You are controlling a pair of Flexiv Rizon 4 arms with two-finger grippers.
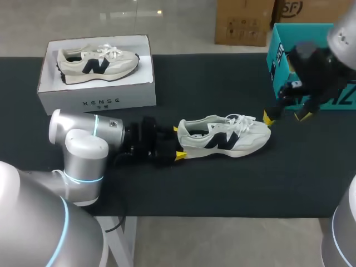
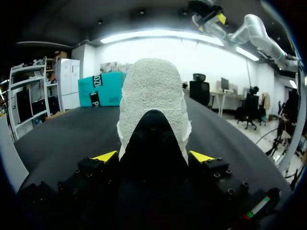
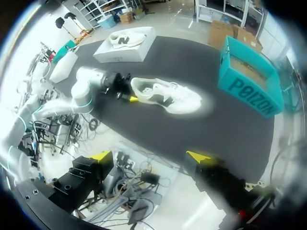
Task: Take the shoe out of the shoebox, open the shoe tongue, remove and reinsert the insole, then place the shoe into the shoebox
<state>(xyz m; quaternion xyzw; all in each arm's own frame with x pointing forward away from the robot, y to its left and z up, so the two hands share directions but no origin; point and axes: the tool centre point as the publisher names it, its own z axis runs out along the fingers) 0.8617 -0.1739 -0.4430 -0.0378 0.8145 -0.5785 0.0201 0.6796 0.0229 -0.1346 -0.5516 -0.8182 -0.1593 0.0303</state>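
A cream sneaker with a dark logo (image 1: 222,136) stands on its sole in the middle of the black table, toe to the right. My left gripper (image 1: 178,142) is at its heel, one finger on either side. From the left wrist the heel (image 2: 152,110) fills the space between the yellow fingertips (image 2: 104,156), which press on both its sides. My right gripper (image 1: 285,117) hangs open above the table just past the toe, holding nothing. Its wrist view looks down on the sneaker (image 3: 165,93) from high up, past its own gripper (image 3: 149,156). The white shoebox (image 1: 94,100) stands at the back left.
A second matching sneaker (image 1: 97,62) lies inside the white shoebox. A teal box (image 1: 281,50) stands at the back right, behind my right gripper. The table's front edge (image 1: 222,214) runs below the sneaker.
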